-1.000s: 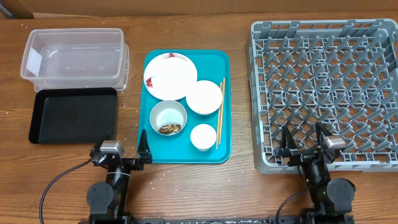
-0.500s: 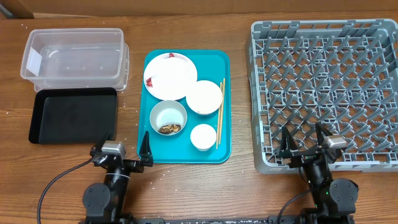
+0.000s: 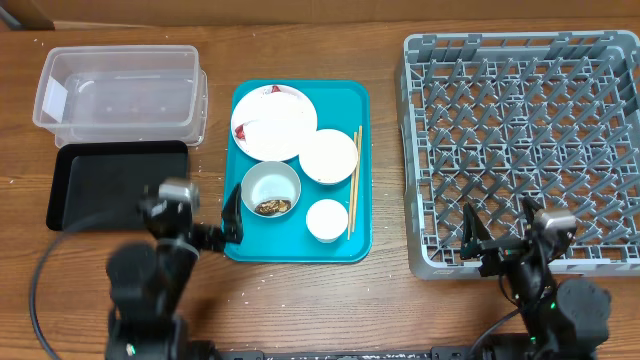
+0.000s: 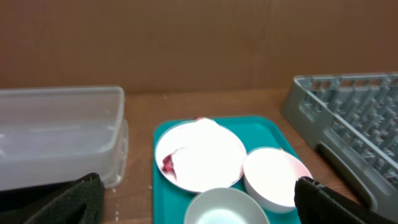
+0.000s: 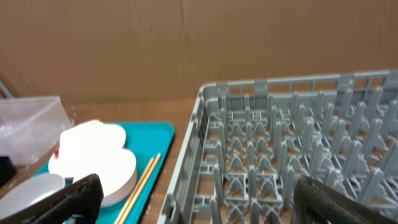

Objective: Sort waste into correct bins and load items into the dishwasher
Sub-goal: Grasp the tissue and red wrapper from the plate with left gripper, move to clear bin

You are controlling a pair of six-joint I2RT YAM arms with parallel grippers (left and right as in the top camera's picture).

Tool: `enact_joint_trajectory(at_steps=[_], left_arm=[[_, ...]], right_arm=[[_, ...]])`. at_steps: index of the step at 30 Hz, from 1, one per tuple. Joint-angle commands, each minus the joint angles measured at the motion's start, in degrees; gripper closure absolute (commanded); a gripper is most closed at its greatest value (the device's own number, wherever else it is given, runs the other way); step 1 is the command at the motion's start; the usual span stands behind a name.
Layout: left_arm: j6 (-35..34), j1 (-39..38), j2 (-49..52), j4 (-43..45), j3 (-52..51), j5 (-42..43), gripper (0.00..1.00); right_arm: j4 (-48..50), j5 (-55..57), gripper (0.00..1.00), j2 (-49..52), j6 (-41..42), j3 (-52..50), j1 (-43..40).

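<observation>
Pincers both hung high above the near edge of the brown wooden table [image 3: 300, 300]. The left pincer [image 3: 190, 214] was spread wide and held nothing; its arm was blurred in the overhead view. Its right side was high above the near left corner of a rectangular teal plastic serving tray [image 3: 356, 100].

Just ahead of it and slightly right stood a white round bowl [image 3: 271, 180] holding brown food scraps [image 3: 272, 207]. A small white round cup [image 3: 327, 220] sat right of that bowl. Ahead and to the pincer's left lay a shallow black rectangular tray [image 3: 110, 190].

Farther ahead and right was a second white round bowl [image 3: 328, 156], with thin light wooden chopsticks [image 3: 353, 190] lying along its right side. Beyond both bowls was a flat white round plate [image 3: 274, 125], with a small red-and-white wrapper [image 3: 271, 92] at its far rim. Farthest ahead-left, a clear plastic rectangular tub [image 3: 120, 85] lay just past the black tray.

The right pincer [image 3: 499, 228] was likewise spread wide and held nothing. It hung over the near rim of a large square grey plastic dish rack [image 3: 520, 120], which stretched ahead of it. The teal tray lay to this pincer's left.
</observation>
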Motion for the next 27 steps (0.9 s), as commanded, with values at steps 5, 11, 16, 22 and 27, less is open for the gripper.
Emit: enact_joint_trajectory(at_steps=[5, 11, 16, 22, 27], left_arm=[[6.8, -4.9, 26.3, -14.9, 29.2, 1.3, 0.00], [15.9, -14.6, 51.0, -36.2, 57.4, -10.0, 0.00], [22.2, -18.8, 66.7, -43.0, 71.1, -12.5, 0.00], [22.4, -18.2, 76.0, -40.9, 71.9, -12.6, 0.00], [20.9, -16.1, 83.9, -37.8, 71.9, -12.5, 0.00]], right_arm=[[-11.2, -0.3, 0.00, 18.9, -0.6, 18.3, 0.2], [-21.7, -0.4, 0.00, 35.0, -0.6, 32.2, 0.2], [-26.1, -0.8, 0.00, 42.8, -0.2, 35.2, 0.2], [-29.6, -4.0, 0.00, 48.2, -0.2, 35.1, 0.2], [-30.3, -4.4, 0.00, 50.8, -0.2, 35.1, 0.2]])
